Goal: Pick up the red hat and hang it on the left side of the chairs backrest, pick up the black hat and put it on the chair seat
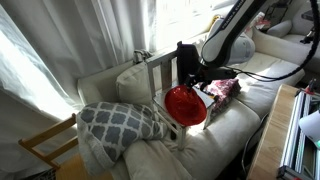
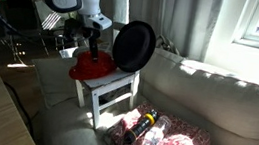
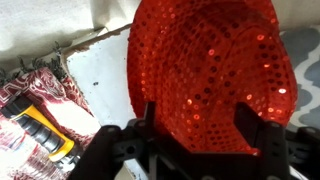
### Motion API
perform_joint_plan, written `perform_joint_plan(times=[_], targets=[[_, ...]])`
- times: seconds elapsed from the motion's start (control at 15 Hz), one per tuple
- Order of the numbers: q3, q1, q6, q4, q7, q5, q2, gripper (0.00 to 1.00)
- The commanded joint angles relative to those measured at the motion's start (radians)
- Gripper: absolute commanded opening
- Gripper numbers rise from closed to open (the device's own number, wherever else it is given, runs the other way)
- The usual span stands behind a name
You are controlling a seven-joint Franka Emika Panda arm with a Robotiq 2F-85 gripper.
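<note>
The red hat (image 3: 205, 70), sequined, sits tilted at the front edge of the chair seat (image 3: 95, 80) in both exterior views (image 1: 185, 104) (image 2: 92, 68). My gripper (image 3: 200, 130) comes down from above with its fingers either side of the hat's crown, still wide but closing on it (image 2: 90, 53). The black hat (image 2: 133, 45) hangs on the backrest (image 1: 158, 70), also seen in an exterior view (image 1: 186, 58). The pale chair (image 2: 98, 104) stands on a sofa.
A red patterned cloth (image 2: 156, 139) with a black and yellow tool (image 3: 42, 132) lies on the sofa beside the chair. A grey patterned pillow (image 1: 120, 122) lies on the chair's other side. A wooden chair (image 1: 45, 148) stands off the sofa's end.
</note>
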Motion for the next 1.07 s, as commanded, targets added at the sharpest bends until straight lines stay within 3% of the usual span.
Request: perform_joint_plan(times=[0.0,0.33,0.47,0.67,1.0], targets=[[0.039,-0.026,0.015,0.042,-0.004,0.057,0.054,0.49],[0.03,-0.006,-0.002,0.046,0.019,0.053,0.061,0.12],[0.014,0.022,-0.008,0.033,0.048,0.035,0.047,0.01],[0.05,0.031,-0.028,0.005,0.129,-0.014,-0.005,0.0],[0.091,0.105,-0.026,-0.027,0.266,-0.047,-0.103,0.01]])
